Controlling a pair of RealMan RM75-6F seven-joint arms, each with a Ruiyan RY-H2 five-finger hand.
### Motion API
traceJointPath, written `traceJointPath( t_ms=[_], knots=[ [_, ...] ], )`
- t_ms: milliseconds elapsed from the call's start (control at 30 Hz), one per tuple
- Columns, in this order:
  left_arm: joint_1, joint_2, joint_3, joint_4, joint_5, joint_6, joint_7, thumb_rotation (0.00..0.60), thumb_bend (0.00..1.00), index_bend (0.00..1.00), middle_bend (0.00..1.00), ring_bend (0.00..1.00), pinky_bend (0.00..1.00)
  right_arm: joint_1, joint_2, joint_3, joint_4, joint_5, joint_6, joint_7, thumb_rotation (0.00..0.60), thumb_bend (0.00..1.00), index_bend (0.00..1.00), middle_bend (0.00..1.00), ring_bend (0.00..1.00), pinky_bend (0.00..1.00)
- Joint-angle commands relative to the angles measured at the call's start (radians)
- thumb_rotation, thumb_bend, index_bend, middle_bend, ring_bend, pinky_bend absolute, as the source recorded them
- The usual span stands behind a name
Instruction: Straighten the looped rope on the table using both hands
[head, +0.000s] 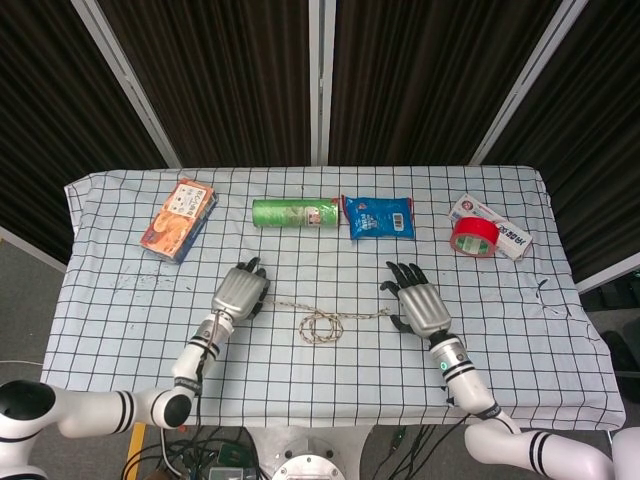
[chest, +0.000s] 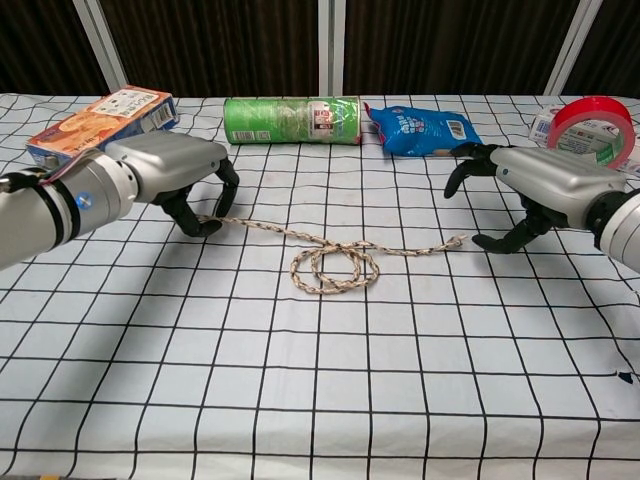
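**Left end anchored, right end not yet taken**

Table (head: 110, 300): rope (chest: 330, 262) lies mid-cloth, loop centred, ends running out to either side. Left hand (chest: 175, 180) curls over the left end, apparently pinching it as anchor. Right hand (chest: 530, 190), fingers apart and holding nothing, hovers just beside the free right end, placed to grasp it.

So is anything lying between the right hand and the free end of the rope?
Nothing visible. The right hand hovers open beside the rope's free end, with only bare tablecloth between them. The blue snack bag and red tape roll lie farther back.
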Motion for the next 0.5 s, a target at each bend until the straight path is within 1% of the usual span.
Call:
traceJointPath(
  t_ms=[33,200,500],
  knots=[
    [0.003,0.002,-0.002,0.0,0.0,-0.001,-0.007,0.6,0.39,0.6,0.3,0.1,0.25,0.008,-0.007,-0.008,0.006,-0.002,-0.008,0.011,0.6,0.28,0.3,0.03,0.0,0.0],
    [0.006,0.006,-0.004,0.004,0.006,-0.006,-0.016,0.6,0.39,0.6,0.3,0.1,0.25,0.022,-0.026,-0.021,0.021,0.011,-0.03,0.023,0.6,0.28,0.31,0.03,0.0,0.0],
    [0.006,0.009,-0.005,0.006,0.01,-0.016,-0.022,0.6,0.39,0.6,0.3,0.1,0.25,0.053,-0.068,-0.018,0.064,0.002,-0.031,0.05,0.6,0.3,0.35,0.04,0.0,0.0]
  ],
)
